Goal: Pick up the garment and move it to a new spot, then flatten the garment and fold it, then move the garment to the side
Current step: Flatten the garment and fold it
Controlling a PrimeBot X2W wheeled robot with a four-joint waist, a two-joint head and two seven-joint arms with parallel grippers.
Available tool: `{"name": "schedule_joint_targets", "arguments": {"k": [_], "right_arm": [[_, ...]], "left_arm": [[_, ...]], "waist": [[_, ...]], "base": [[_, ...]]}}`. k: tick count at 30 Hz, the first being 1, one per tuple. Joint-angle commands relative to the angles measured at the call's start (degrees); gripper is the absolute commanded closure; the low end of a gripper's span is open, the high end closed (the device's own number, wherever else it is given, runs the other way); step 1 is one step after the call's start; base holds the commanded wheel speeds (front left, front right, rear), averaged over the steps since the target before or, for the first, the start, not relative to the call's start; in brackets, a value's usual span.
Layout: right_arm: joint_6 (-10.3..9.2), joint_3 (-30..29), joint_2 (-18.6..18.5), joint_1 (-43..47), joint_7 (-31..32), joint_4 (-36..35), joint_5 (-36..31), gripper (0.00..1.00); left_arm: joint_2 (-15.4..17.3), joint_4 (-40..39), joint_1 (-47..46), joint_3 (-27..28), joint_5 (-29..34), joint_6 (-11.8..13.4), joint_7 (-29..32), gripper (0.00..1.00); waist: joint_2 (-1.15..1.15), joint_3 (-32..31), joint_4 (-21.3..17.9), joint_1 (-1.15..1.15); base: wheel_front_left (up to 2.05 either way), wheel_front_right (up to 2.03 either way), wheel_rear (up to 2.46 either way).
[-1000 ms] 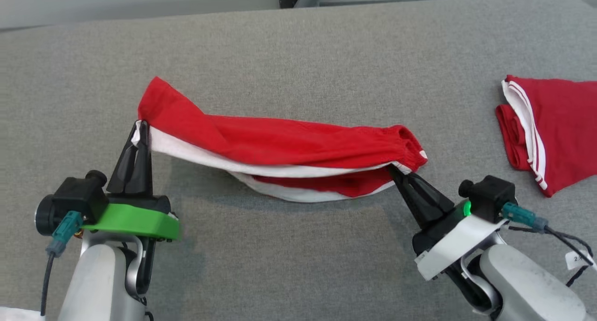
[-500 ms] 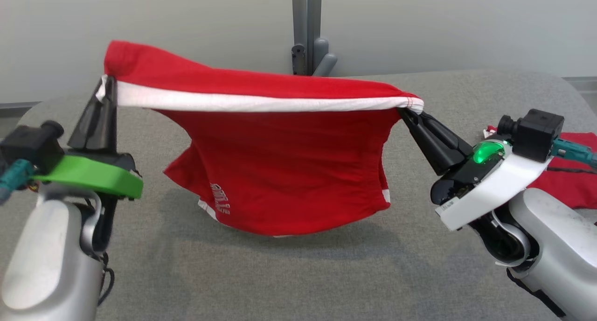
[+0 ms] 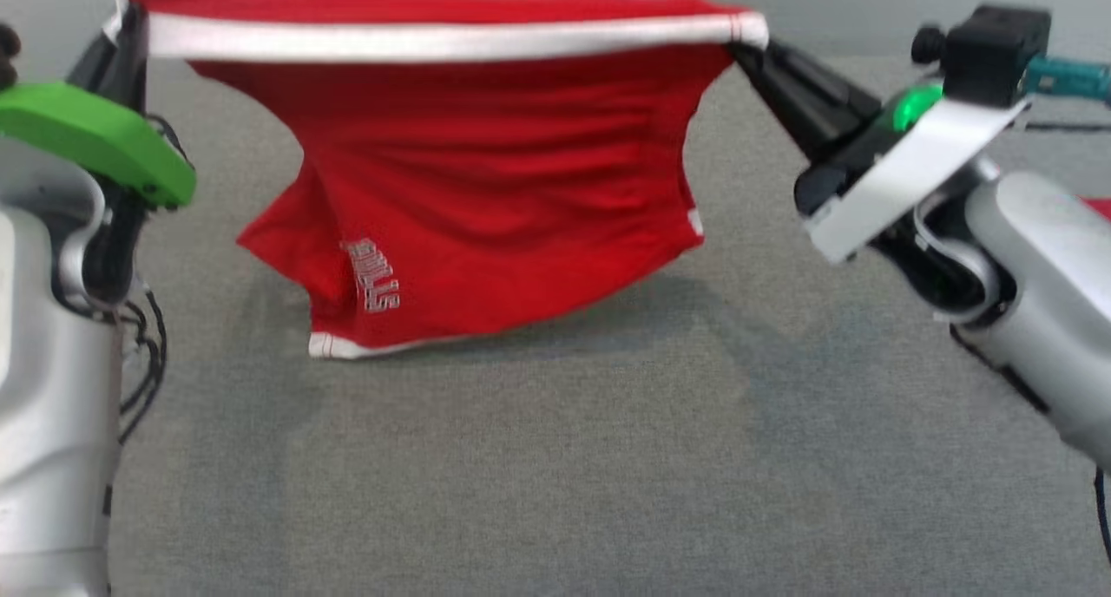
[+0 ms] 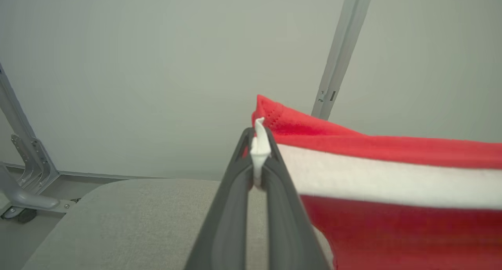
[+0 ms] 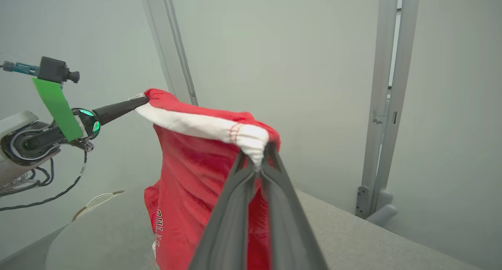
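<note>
Grey cloth covers the desk (image 3: pixel 555 458), with a pale wall behind. At the left, the left claw (image 3: pixel 128 26) is clenched on one end of the garment's (image 3: pixel 486 163) white band. The garment is red, with pale lettering (image 3: pixel 373 276) near its white-trimmed hem, and it hangs spread between the claws, down toward the desk. At the right, the right claw (image 3: pixel 742 50) pinches the band's other end. A second ago the garment sagged low onto the desk; now its band runs taut.

The garment (image 3: pixel 486 172) curtains the gap between left gripper (image 4: pixel 258 142) and right gripper (image 3: pixel 746 52), leaving the bench (image 3: pixel 555 475) open along its near edge.
</note>
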Motion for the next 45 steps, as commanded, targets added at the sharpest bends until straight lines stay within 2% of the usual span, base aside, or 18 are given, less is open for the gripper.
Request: {"name": "schedule_joint_targets", "arguments": {"k": [1, 4, 5, 6, 8, 11, 13, 16, 19, 25, 29, 33, 45], "right_arm": [[-0.11, -0.71, 0.19, -3.03, -0.51, 1.10, -1.16, 1.00], [-0.13, -3.16, 1.58, -13.72, -2.81, 8.42, -6.33, 1.00], [-0.13, -3.47, 1.59, -17.40, -4.06, 10.84, -9.45, 1.00], [-0.17, -5.12, 2.78, -23.95, -6.80, 15.80, -13.59, 1.00], [-0.17, -5.90, 3.87, -28.55, -8.64, 19.52, -17.85, 1.00], [-0.18, -5.14, 5.18, -30.29, -9.87, 23.58, -21.02, 1.00], [-0.15, -2.58, 6.17, -26.86, -10.11, 25.44, -20.92, 1.00], [-0.13, 2.57, 5.66, -21.59, -10.43, 27.58, -19.91, 1.00], [-0.17, 5.90, 4.97, -14.81, -10.53, 29.69, -17.61, 1.00], [-0.15, 11.18, 4.25, -1.54, -10.50, 27.78, -14.78, 1.00], [-0.12, 11.88, 3.75, 5.41, -10.48, 26.16, -13.96, 1.00], [-0.12, 11.46, 4.41, 13.57, -10.44, 24.52, -13.49, 1.00], [-0.12, 7.02, 6.46, 33.92, -10.32, 22.77, -17.09, 1.00]], "left_arm": [[1.12, 0.02, -3.20, -0.15, 1.69, 0.09, -0.50, 1.00], [-0.36, 2.69, -13.46, 0.45, 1.91, 1.05, -4.22, 1.00], [-0.68, 3.66, -16.99, 0.85, 2.47, 1.36, -6.30, 1.00], [-1.11, 5.96, -23.48, 1.60, 3.13, 1.88, -10.85, 1.00], [-0.87, 8.81, -27.85, 0.50, 5.14, 1.39, -14.46, 1.00], [-3.04, 13.73, -29.99, 0.86, 3.72, 0.54, -18.97, 1.00], [-4.25, 17.92, -27.11, 0.59, 2.84, -0.52, -20.13, 1.00], [-4.62, 23.57, -21.46, -1.24, 3.15, -1.66, -21.88, 1.00], [-7.01, 28.86, -13.78, -1.98, 1.30, -2.32, -23.14, 1.00], [-11.06, 34.94, 0.19, -1.69, -3.68, -2.91, -24.29, 1.00], [-12.59, 34.37, 7.56, -2.82, -5.54, -2.88, -24.18, 1.00], [-13.19, 31.82, 16.35, -1.31, -7.67, -2.85, -23.99, 1.00], [-13.67, 21.81, 37.24, 2.24, -5.18, -2.68, -24.08, 1.00]], "waist": [[0.35, 10.99, -0.45, 0.00], [0.35, 15.59, -0.39, 0.00], [0.35, 16.64, -0.27, 0.00], [0.35, 18.28, -0.04, 0.00], [0.35, 19.05, 0.11, 0.00], [0.35, 19.06, 0.41, 0.00], [0.35, 18.33, 0.54, 0.00], [0.35, 17.62, 0.57, 0.00], [0.35, 16.96, 0.55, 0.00], [0.35, 13.21, 0.17, 0.00], [0.35, 10.64, 0.20, 0.00], [0.35, 6.59, 0.15, 0.00], [0.35, -4.74, 1.74, 0.00]], "base": [[0.00, 0.00, 0.00], [0.00, 0.00, 0.00], [0.00, 0.00, 0.00], [0.00, 0.00, 0.00], [0.00, 0.00, 0.00], [0.00, 0.00, 0.00], [0.00, 0.00, 0.00], [0.00, 0.00, 0.00], [0.00, 0.00, 0.00], [0.00, 0.00, 0.00], [0.00, 0.00, 0.00], [0.00, 0.00, 0.00], [0.00, 0.00, 0.00]]}}
